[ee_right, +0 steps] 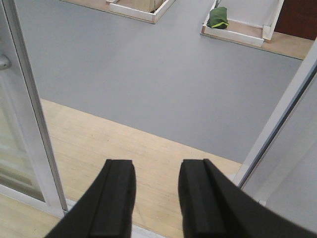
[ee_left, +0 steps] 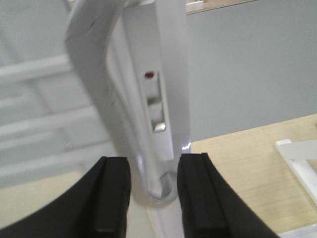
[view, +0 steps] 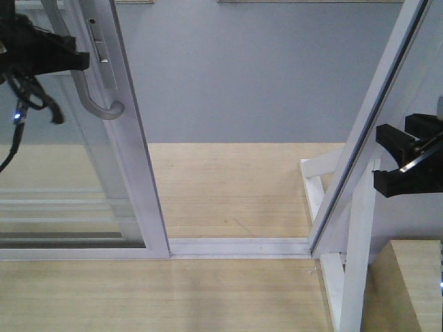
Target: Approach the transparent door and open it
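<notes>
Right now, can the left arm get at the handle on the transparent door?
Probably yes. The left gripper is open, with the lower curved end of the handle between its fingers and nothing in the way. The transparent door is already slid aside, leaving a gap.

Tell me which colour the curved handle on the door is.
Silver-grey; the handle shows best in the exterior front-facing view.

A: Curved silver-grey bar handle point(view: 97, 83) of the white-framed clear-glass sliding door point(view: 135, 159) cut off at the top edge.

B: Blurred too, up close point(ee_left: 94, 74). Small green-and-yellow object point(ee_right: 218, 18) too far to identify.
</notes>
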Controlling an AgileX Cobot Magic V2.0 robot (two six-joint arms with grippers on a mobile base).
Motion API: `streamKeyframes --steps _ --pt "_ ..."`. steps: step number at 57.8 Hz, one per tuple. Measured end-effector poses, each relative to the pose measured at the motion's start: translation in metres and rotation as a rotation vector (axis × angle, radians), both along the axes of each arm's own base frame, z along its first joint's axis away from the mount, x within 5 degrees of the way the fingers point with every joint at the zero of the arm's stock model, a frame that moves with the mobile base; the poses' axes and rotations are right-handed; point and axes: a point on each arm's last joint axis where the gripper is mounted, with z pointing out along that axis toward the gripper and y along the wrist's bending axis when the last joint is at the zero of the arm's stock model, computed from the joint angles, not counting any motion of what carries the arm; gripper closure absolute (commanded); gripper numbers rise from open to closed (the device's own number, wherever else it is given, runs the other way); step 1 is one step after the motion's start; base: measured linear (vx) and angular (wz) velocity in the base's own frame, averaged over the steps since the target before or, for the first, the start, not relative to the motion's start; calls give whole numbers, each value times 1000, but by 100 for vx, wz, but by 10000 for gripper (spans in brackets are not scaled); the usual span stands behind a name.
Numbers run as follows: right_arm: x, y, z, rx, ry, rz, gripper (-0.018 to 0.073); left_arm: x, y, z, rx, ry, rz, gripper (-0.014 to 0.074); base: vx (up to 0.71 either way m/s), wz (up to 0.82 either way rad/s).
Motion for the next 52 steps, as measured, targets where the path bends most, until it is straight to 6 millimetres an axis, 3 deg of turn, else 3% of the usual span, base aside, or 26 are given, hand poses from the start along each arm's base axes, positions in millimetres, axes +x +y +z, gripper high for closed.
streamKeyframes --steps 10,32,40,52 --pt "0 0 0 0 0 0 253 -58 21 10 16 -57 37 230 0 0" --pt "0 0 0 0 0 0 253 -188 36 47 -16 -248 64 230 0 0" --pt "0 0 0 0 0 0 253 -219 39 54 -23 -283 72 230 0 0" --pt "0 0 0 0 0 0 253 -246 42 61 -22 -358 77 267 0 0"
